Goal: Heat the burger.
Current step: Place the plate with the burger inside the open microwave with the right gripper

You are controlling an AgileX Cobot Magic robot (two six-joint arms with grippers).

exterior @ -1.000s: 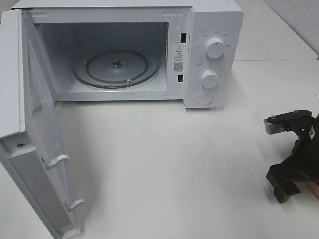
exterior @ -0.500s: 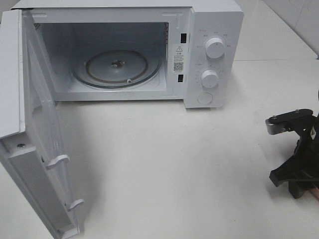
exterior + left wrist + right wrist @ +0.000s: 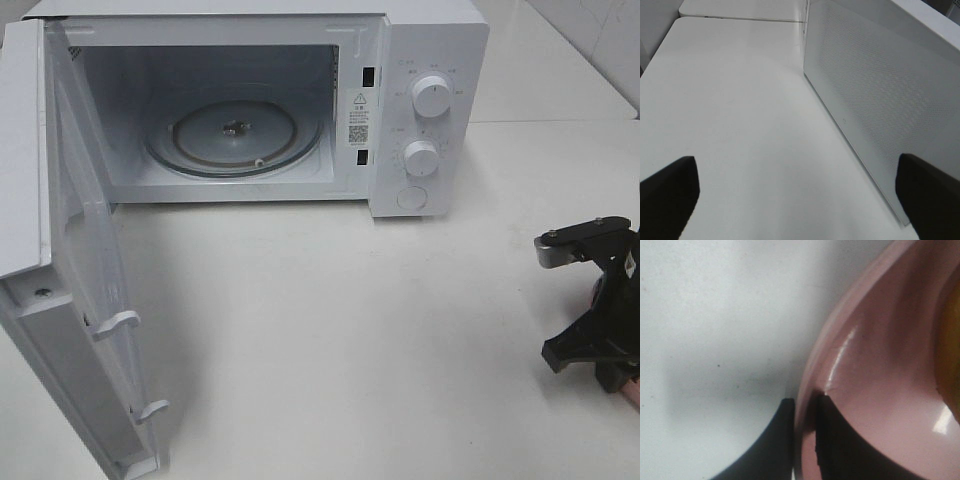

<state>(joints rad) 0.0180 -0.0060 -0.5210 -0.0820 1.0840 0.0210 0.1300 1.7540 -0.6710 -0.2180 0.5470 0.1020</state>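
The microwave door (image 3: 80, 280) stands open along the left side of the high view. The left gripper (image 3: 795, 167), jaws spread wide and holding nothing, hangs just beside the door's outer face. A careless move there could knock the door part-shut across the way in. The glass turntable (image 3: 235, 135) in the upper middle is bare. At the lower right edge, the right gripper (image 3: 805, 406) is pinched onto the rim of the pink plate (image 3: 880, 390), one finger inside and one outside. The burger (image 3: 952, 350) sits on that plate, with only a yellow-orange sliver showing. The hold is thin and at one edge, so lifting may tilt the plate, let it twist in the jaws, or slide the burger onto the table (image 3: 350, 320).
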